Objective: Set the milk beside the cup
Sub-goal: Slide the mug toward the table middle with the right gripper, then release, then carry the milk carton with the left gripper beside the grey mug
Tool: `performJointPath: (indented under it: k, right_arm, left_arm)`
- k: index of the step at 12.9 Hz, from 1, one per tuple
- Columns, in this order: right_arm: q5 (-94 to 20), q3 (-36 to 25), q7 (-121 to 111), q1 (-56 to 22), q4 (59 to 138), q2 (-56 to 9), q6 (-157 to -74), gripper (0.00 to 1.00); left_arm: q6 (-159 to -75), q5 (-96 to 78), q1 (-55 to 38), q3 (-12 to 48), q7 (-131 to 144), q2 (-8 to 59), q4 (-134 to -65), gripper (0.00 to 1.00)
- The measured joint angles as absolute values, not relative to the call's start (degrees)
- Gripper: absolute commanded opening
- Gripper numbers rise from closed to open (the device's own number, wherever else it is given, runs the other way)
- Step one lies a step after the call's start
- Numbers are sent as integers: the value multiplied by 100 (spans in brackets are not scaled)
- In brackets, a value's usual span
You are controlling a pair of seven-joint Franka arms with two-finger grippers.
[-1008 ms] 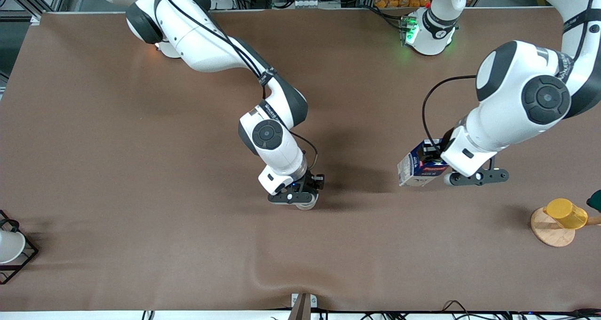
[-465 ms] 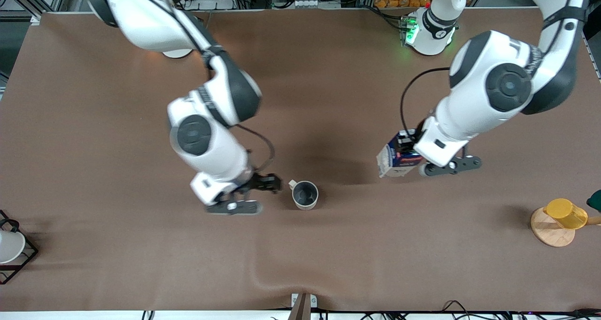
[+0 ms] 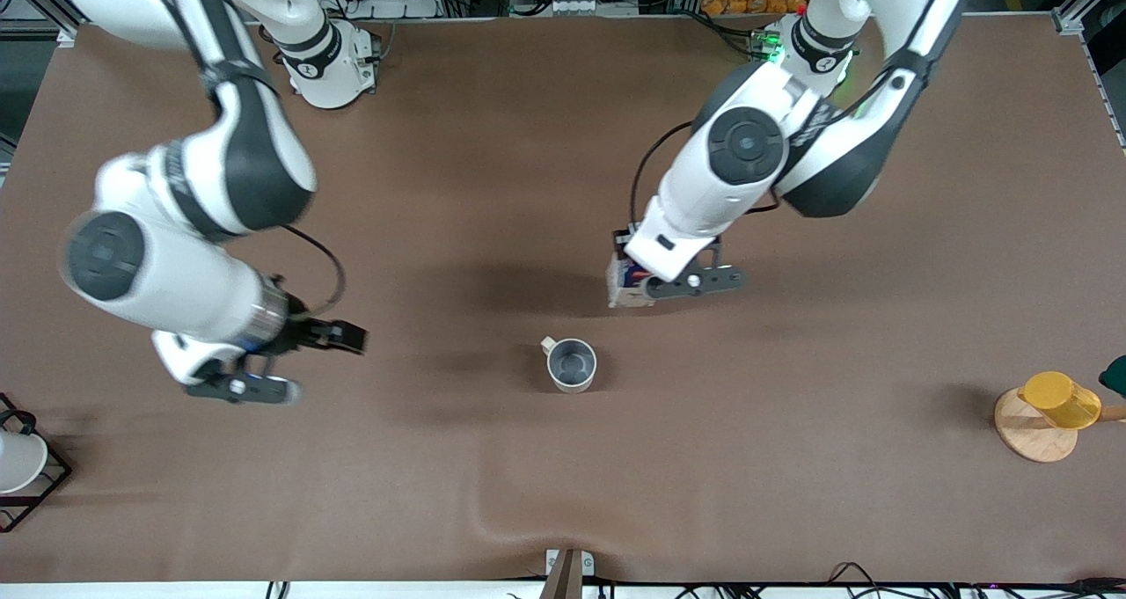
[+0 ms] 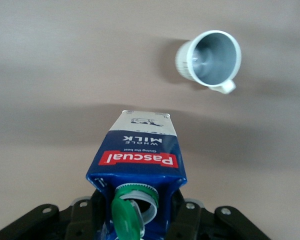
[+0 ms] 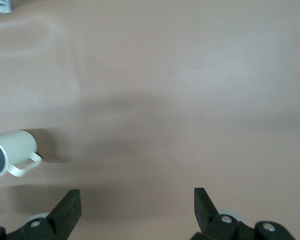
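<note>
The cup (image 3: 572,364), a small off-white mug with a grey inside, stands upright on the brown table near its middle. It also shows in the left wrist view (image 4: 210,60) and in the right wrist view (image 5: 10,152). My left gripper (image 3: 640,281) is shut on the milk (image 3: 623,287), a dark blue carton with a red label and a green cap flipped open (image 4: 127,220). It holds the carton over bare table close to the cup, apart from it. In its own view the left gripper (image 4: 138,215) clasps the carton's (image 4: 140,155) sides. My right gripper (image 3: 339,337) is open and empty, over the table well toward the right arm's end from the cup; its own view (image 5: 136,205) shows the jaws wide apart.
A yellow cup on a wooden stand (image 3: 1051,401) sits at the left arm's end. A white cup in a black wire rack (image 3: 18,463) sits at the right arm's end. The table cover has a fold (image 3: 493,520) near the front edge.
My right gripper has let go of the cup and moved away toward the right arm's end. My left gripper has carried the milk toward the cup.
</note>
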State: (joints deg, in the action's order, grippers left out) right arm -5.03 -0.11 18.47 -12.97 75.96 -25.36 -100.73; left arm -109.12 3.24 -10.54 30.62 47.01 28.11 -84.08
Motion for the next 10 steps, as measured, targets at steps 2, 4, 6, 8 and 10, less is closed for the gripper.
performJointPath:
  k: [2,4,6,8,10]
  right_arm:
    - [-316,-14,1836,-1131,8244,-1891,-10066,100]
    - [-236,-17,1539,-891,8724,-1367,-10043,100]
    - [-229,-20,1296,-637,8936,-1037,-9804,100]
    - [-227,-19,1219,-542,8967,-874,-9631,100]
    - [-219,-22,1216,-433,8970,-758,-9599,100]
  left_arm:
    - [-10942,333,-1426,2813,4759,3199,-8015,47]
    - [-11039,336,-2158,2143,4885,3445,-7755,47]
    - [-11160,338,-2805,1608,4968,3581,-7651,47]
    - [-11340,338,-3049,1457,4991,3676,-7584,47]
    - [-11487,340,-3053,1426,4991,3737,-7525,48]
